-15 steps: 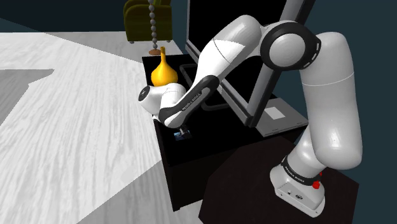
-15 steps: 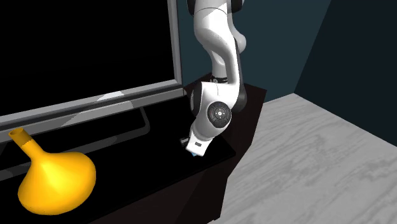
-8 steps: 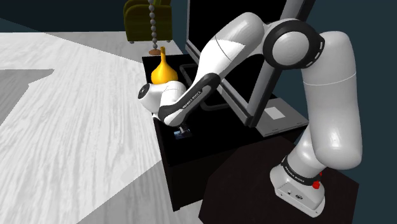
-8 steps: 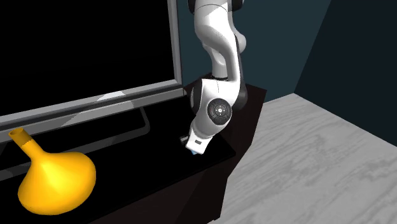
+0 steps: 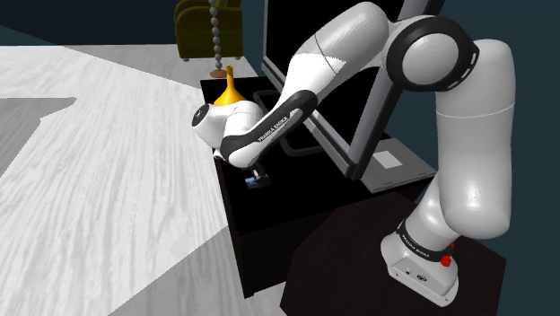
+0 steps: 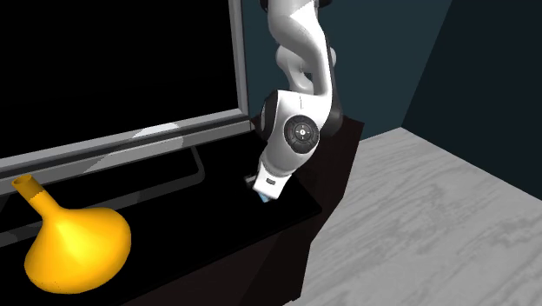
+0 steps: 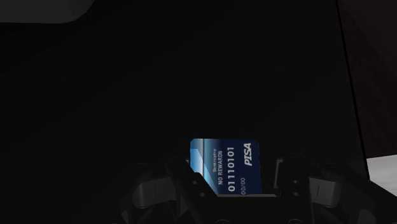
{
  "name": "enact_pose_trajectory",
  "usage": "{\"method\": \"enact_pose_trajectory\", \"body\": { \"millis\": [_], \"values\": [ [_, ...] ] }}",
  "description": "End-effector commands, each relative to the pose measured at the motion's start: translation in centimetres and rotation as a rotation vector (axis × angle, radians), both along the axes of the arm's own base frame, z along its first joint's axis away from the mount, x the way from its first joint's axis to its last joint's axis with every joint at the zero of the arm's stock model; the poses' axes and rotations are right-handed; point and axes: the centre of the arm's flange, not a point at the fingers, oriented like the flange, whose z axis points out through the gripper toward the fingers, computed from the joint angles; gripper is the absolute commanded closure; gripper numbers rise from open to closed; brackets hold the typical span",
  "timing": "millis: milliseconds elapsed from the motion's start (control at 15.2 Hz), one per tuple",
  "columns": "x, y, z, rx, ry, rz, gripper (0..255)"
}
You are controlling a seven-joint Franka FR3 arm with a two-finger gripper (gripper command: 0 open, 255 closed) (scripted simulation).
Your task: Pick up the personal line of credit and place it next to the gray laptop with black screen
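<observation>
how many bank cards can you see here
1. The blue card, printed 01110101, is clasped in the gripper over the black cabinet. The surface is very dark, so others could be hidden.

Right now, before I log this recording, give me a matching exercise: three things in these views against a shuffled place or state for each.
Things:
1. blue card
2. yellow vase
3. gray laptop

Places or states:
A. open, black screen upright
B. clasped between the fingers of the hand
C. standing on the dark cabinet, apart from the hand

Pairs: 1-B, 2-C, 3-A
</observation>
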Motion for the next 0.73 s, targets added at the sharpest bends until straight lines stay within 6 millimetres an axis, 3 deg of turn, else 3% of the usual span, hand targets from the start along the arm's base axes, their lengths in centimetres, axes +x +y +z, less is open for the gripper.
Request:
{"method": "enact_pose_trajectory", "body": {
  "millis": [0,594,660],
  "values": [
    [0.0,0.0,1.1,0.0,0.0,0.0,255],
    [0.0,0.0,5.4,0.0,0.0,0.0,255],
    [-0.8,-1.0,5.4,0.0,0.0,0.0,255]
  ]
}}
